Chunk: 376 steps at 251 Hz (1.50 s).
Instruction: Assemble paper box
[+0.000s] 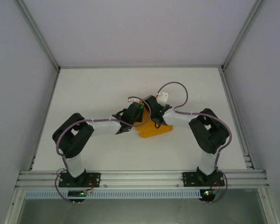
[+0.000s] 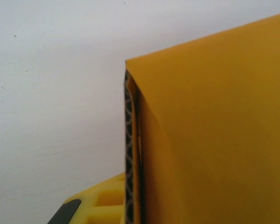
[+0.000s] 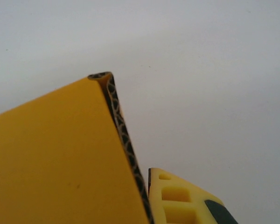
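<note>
Upright fluted edge of paper box [image 2: 214,130] beside yellow pincer finger [image 2: 107,205], white table [image 2: 51,93] behind.

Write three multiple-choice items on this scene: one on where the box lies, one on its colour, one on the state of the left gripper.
1. Where on the table is the box?
A. In the far left corner.
B. Near the middle, between the left gripper and the right gripper.
C. Beside the right arm's base.

2. What colour is the box?
A. Orange-yellow.
B. Blue.
C. Green.

3. How is the left gripper?
A. Wide open above the table.
B. Shut on a cable.
C. Shut on the box.

Answers: B, since the top view shows the box there with a gripper on each side; A, since every view shows that colour; C, since the left wrist view shows the box's edge clamped in it.
</note>
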Each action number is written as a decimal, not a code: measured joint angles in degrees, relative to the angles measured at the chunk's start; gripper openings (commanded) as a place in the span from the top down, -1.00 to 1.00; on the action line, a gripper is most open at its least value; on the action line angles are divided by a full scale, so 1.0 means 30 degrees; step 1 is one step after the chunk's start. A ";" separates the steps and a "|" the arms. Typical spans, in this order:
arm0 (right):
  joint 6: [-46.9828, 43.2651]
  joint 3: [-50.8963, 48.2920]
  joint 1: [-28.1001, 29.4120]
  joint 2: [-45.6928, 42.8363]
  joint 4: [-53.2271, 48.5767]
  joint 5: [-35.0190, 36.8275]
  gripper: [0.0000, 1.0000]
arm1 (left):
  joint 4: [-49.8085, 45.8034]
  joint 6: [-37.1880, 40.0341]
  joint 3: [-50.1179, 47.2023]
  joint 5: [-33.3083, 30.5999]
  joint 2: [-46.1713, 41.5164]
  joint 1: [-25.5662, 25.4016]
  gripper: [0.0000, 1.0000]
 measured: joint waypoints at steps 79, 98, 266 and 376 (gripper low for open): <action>-0.2732 -0.3978 -0.0357 -0.0838 0.6601 -0.1814 0.31 | -0.1020 -0.0670 0.0087 -0.0576 0.0182 -0.0153 1.00; -0.3869 -0.5340 -0.0852 -0.1268 0.8619 -0.2871 0.09 | -0.1027 -0.0714 0.0095 -0.0729 0.0182 -0.0197 1.00; -0.6477 -0.9799 -0.1443 -1.4032 0.5603 -0.9588 -0.99 | -0.3789 0.2586 0.0699 0.2616 -0.1545 0.1945 1.00; -0.6120 -0.8961 -0.4845 -2.1056 -0.6929 -0.9384 -0.99 | -1.8651 1.5737 0.7796 0.8080 -0.0947 0.2157 1.00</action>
